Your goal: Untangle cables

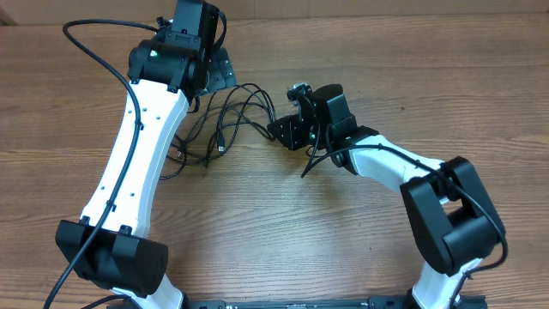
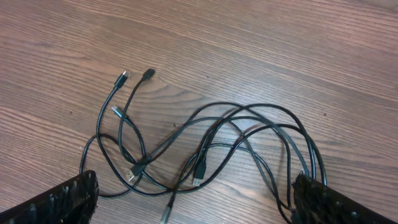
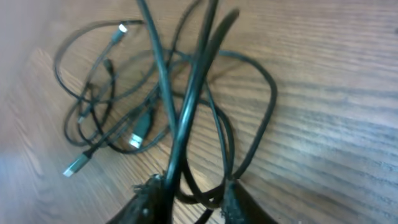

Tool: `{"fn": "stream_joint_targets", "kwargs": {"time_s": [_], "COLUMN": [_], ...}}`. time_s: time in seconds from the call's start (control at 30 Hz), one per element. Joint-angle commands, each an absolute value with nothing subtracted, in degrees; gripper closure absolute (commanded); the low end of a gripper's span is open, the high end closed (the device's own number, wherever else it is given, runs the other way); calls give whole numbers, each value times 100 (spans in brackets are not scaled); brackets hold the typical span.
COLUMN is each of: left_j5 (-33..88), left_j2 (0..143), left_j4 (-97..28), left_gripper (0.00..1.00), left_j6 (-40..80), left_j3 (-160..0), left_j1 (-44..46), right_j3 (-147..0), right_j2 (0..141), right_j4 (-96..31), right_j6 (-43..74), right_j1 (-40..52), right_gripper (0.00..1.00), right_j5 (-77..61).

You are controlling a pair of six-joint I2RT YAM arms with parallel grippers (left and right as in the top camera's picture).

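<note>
The cables (image 1: pixel 225 116) are thin black cords lying in a tangled heap on the wooden table between the two grippers. In the left wrist view the cables (image 2: pixel 211 134) form overlapping loops with several plug ends, and one silvery tip (image 2: pixel 166 214) lies between the fingers. My left gripper (image 2: pixel 199 205) is wide open high above the heap's edge and holds nothing; overhead it (image 1: pixel 220 75) is at the heap's far side. My right gripper (image 3: pixel 193 202) is closing on a few cable strands, which rise taut past the camera. Overhead it (image 1: pixel 283 130) is at the heap's right edge.
The wooden table (image 1: pixel 360 51) carries only the cables and the arms. A thick black wire (image 1: pixel 94 51) fixed to the left arm arcs over the table's far left. The right arm's base (image 1: pixel 450 215) is at the near right.
</note>
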State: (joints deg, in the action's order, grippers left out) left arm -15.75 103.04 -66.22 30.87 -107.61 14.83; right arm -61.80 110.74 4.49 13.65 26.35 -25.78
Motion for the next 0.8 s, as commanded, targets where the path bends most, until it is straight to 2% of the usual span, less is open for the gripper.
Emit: {"fn": "stream_joint_targets", "kwargs": {"time_s": [0.0,0.03,0.4,0.77], "left_j5": [-1693,-1693,-1693,-1693], "left_j2": [10377,10377,10377,10377], "left_j4": [-6619,-6619,-6619,-6619], "left_gripper": [0,0,0,0], "left_j6": [2976,2976,2976,2976], "left_j3": [-10772,-10772,-10772,-10772], "left_j1": [1422,1422,1422,1422], "right_j3": [-6211,-6211,-6213,-6296], "right_j2": [11168,11168,11008,9327], "right_j4": [491,489,336,-224], "right_j6": [1345,1345,1369,1365], "right_j1": [2641,2641,2624,2506], "right_gripper": [93,96,96,96], "right_j5": [-2554,-2554,-3236,-2779]}}
